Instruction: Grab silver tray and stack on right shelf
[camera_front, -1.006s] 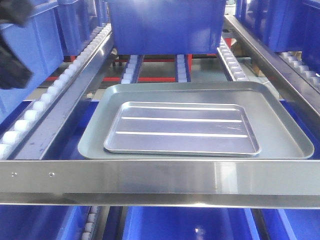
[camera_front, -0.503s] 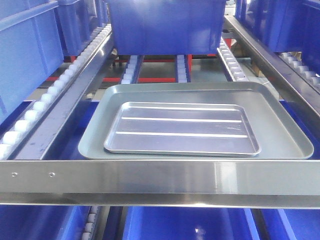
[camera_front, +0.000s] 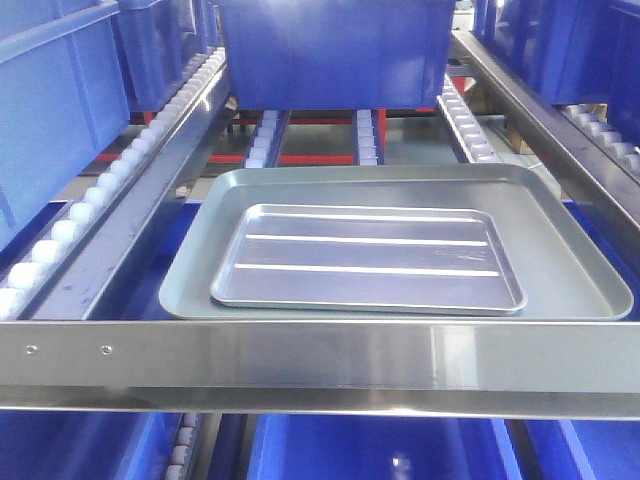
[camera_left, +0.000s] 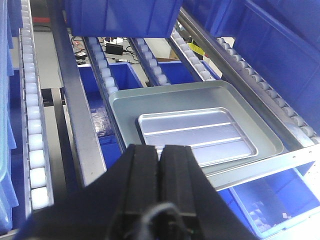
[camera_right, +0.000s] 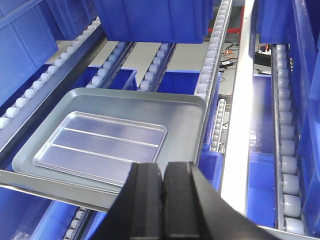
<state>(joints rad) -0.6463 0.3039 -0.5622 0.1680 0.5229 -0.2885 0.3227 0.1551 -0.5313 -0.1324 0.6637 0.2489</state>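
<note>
The silver tray (camera_front: 365, 258) with two raised ridges lies flat inside a larger dull grey tray (camera_front: 570, 255). Both rest on the right shelf, behind its broad steel front bar (camera_front: 320, 365). The silver tray (camera_left: 197, 135) shows beyond my left gripper (camera_left: 160, 148), which is shut and empty, hovering above and short of the bar. My right gripper (camera_right: 163, 166) is also shut with nothing in it, drawn back short of the bar, with the silver tray (camera_right: 100, 142) to its left. Neither gripper appears in the front view.
A blue bin (camera_front: 330, 50) stands on the rails behind the trays. More blue bins (camera_front: 50, 110) fill the left and right lanes and the level below (camera_front: 370, 450). White roller rails (camera_front: 90, 200) and steel side beams (camera_front: 540, 110) flank the trays.
A black arm part at the upper left of the front view one second ago has left the frame. The trays lie where they were.
</note>
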